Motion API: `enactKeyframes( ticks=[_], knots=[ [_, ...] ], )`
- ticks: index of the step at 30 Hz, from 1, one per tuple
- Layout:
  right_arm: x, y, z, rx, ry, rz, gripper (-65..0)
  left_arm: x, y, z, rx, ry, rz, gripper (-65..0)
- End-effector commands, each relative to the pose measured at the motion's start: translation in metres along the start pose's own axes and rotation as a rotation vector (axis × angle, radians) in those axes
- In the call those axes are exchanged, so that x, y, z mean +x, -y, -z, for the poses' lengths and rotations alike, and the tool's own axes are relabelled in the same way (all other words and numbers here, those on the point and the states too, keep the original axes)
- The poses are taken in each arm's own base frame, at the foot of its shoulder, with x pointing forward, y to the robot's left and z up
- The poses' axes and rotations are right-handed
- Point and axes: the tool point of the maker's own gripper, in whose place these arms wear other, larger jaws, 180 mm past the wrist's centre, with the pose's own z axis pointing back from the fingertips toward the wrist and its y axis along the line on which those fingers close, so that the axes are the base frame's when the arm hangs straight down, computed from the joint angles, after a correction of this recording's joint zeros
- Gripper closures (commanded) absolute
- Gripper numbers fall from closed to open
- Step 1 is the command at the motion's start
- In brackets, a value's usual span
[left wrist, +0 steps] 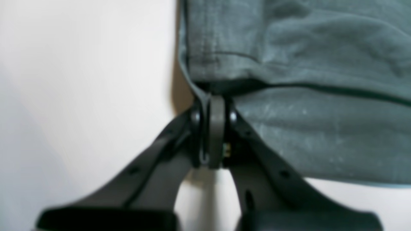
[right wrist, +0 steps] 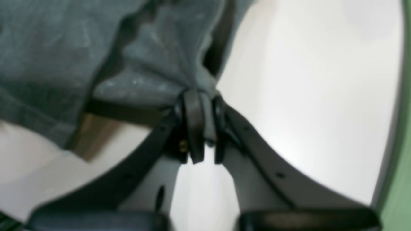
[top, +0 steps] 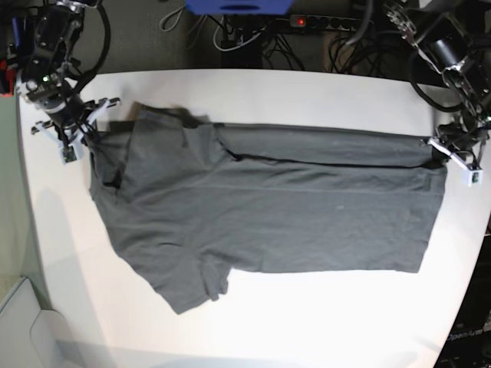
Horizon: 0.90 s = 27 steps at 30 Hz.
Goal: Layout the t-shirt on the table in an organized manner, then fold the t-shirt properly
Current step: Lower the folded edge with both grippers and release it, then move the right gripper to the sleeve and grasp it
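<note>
White table (top: 253, 322) filling the base view, dark grey t-shirt (top: 261, 215) spread across its middle, far edge folded over, left hand (left wrist: 213, 134) pinching the shirt's hem corner, right hand (right wrist: 200, 126) clamped on bunched cloth at the shirt's opposite end

No text, label, brand, number or sign can be read anywhere; faint pale lettering on the dark surface (top: 469, 335) at the base view's lower right corner is too small to make out.

Bright even light, soft blurry wrist views, glare on white table (top: 253, 322)
</note>
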Motion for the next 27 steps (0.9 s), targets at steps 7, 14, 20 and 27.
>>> enactKeyframes(
  ticks=[7, 14, 20, 27],
  knots=[
    [-0.031, -0.002, -0.026, -0.024, -0.048, -0.004, 0.0, -0.037, -0.024, -0.033, 0.087, -0.144, 0.102, -0.1],
    [-0.048, -0.006, -0.032, -0.015, -0.088, -0.005, 0.0, -0.050, -0.026, -0.040, 0.084, -0.170, 0.101, -0.1],
    [-0.047, -0.004, -0.031, -0.019, -0.089, -0.007, 0.0, -0.058, -0.023, -0.040, 0.075, -0.184, 0.098, -0.1],
    [-0.052, 0.004, -0.036, -0.046, -0.098, 0.009, -14.8, -0.068, -0.028, -0.044, 0.085, -0.213, 0.107, -0.1]
  ],
)
